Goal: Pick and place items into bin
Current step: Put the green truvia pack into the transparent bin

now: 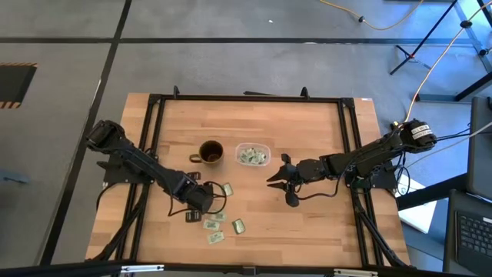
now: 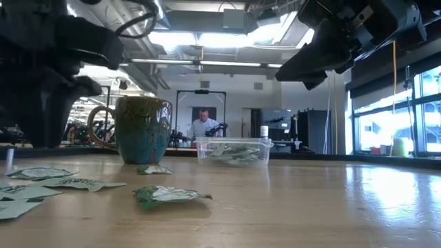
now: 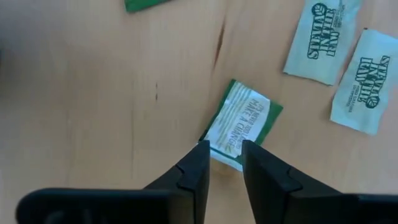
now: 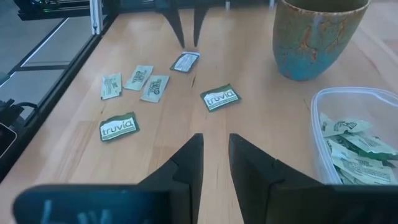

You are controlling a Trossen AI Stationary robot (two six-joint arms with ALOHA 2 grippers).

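Your left hand (image 3: 221,163) is low over the surface (image 1: 307,223) and its two fingers stand slightly parted, tips straddling the near edge of one green-and-white packet (image 3: 241,122) — nothing pinched yet, the packet lies flat on the wood. Two pale packets (image 3: 339,62) sit just beside it, and from above you can see a few more loose packets (image 1: 219,225) scattered near the front of the surface around that hand.

The bin (image 1: 252,155) sits mid-surface, right beside the brown mug (image 1: 211,152), and it already carries a heap of packets. Your right hand (image 1: 283,178) hangs above the wood just beside the bin, fingers a little apart and holding nothing.

Now, the packet — judge it as feather-light, thin and floppy, with slick paper. Lying flat, it offers almost no height to bite on. Take it across the short edge, tips pressed down to the wood so one finger scoots it up against the other. It'll likely bend rather than resist, and a shallow pinch could let it slide out on the way to the bin.
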